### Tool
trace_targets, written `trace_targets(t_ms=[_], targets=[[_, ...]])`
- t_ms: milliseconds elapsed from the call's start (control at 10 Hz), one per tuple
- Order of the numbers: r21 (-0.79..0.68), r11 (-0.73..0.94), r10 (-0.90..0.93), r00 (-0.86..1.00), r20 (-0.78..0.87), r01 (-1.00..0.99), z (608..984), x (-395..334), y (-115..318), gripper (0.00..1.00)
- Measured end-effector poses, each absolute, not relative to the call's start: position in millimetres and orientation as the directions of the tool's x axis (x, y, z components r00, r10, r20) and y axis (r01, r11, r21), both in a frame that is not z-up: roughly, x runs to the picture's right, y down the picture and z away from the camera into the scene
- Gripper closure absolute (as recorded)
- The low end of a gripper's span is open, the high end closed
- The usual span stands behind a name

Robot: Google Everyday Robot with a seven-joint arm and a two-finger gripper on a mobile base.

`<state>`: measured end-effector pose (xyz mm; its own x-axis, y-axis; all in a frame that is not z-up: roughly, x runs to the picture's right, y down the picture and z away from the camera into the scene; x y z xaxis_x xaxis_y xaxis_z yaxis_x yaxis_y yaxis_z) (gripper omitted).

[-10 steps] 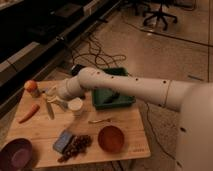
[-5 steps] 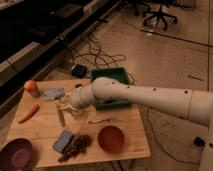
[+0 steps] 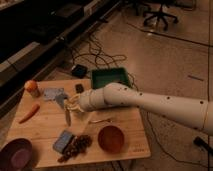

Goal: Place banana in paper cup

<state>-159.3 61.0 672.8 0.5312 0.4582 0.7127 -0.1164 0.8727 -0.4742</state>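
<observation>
Pale wood made up the tabletop [image 3: 120, 125], and over it reached the white arm, its end effector [image 3: 71, 106] well above the left-centre of the board, pressed together on what looked to be the upper end of the banana [image 3: 67, 116], a slim pale thing that hung nearly upright below it with its lower tip well clear of the wood. The paper cup I could not make out anywhere in the single camera view; it may have sat hidden behind the wrist, and that seemed to me the main trouble, since a drop made without a clear line to the rim could send the fruit onto the board instead. The banana also dangled from one end, so I judged it might swing or slip, and something that long could tip a light cup over. Around it the board was busy: an orange container [image 3: 32, 88] at the far left corner, a carrot [image 3: 28, 113] nearer the left edge, a grey-blue cloth [image 3: 54, 93] just beyond the end effector, a small dark block [image 3: 79, 88] beside that, a green tray [image 3: 111, 77] at the back, a fork-like utensil [image 3: 100, 120] just right of the banana, and toward the front a reddish-brown bowl [image 3: 110, 138], a blue sponge [image 3: 63, 141], a dark cluster like grapes [image 3: 76, 147] and a purple bowl [image 3: 17, 153].
</observation>
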Motion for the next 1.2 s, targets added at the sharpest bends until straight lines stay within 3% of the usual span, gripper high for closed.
trace_targets(t_ms=[300, 1200], targets=[[-0.447, 0.884, 0.446, 0.533, 0.719, -0.136, 691, -155, 51, 1.00], [-0.448, 0.881, 0.455, 0.528, 0.717, -0.152, 696, -154, 48, 1.00]])
